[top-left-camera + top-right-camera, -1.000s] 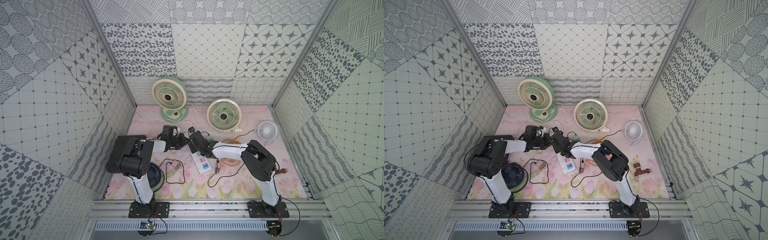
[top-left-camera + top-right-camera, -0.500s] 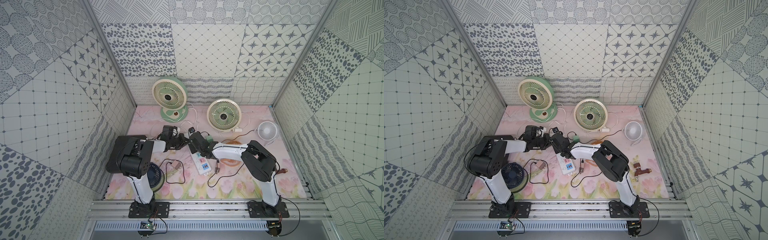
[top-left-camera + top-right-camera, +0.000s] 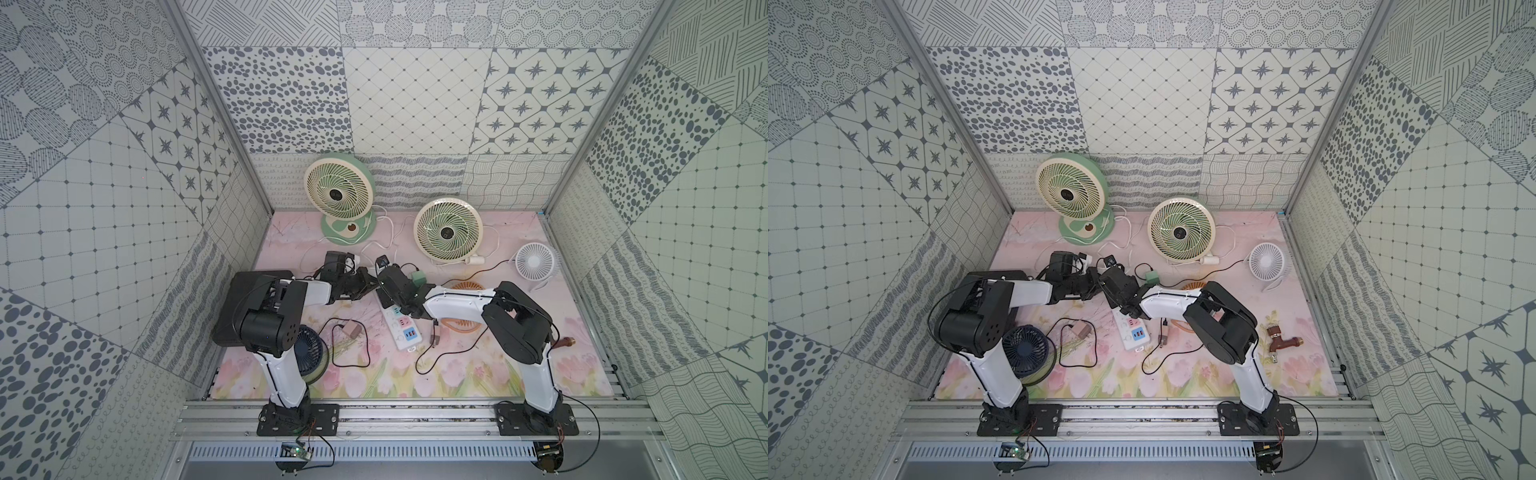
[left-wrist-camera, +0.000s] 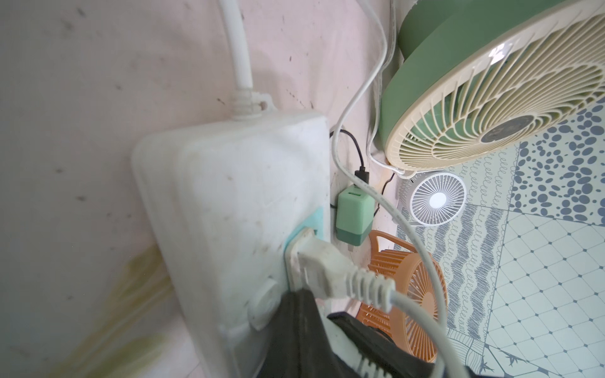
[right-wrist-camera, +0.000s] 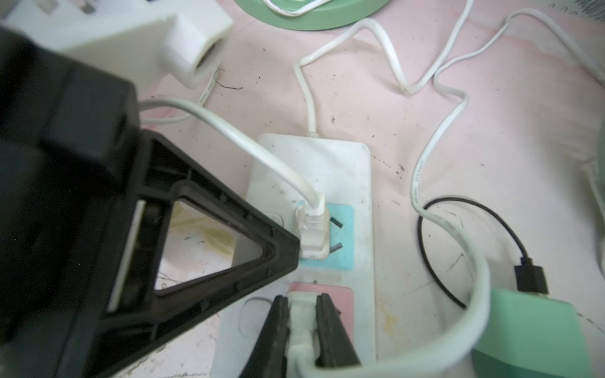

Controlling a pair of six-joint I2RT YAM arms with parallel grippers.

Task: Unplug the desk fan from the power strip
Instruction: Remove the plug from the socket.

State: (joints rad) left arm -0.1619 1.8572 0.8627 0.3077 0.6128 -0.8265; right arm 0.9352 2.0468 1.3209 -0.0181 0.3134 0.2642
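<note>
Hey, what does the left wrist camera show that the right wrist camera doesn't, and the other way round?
Only the left wrist view shows the orange fan and the small white fan against the patterned wall.

Only the right wrist view shows the pink socket, where the right gripper is shut on the pink-socket plug.

Both views show the power strip, the blue-socket plug seated in it, and the green adapter lying beside the strip.

bright even light; blurred wrist-view foregrounds
</note>
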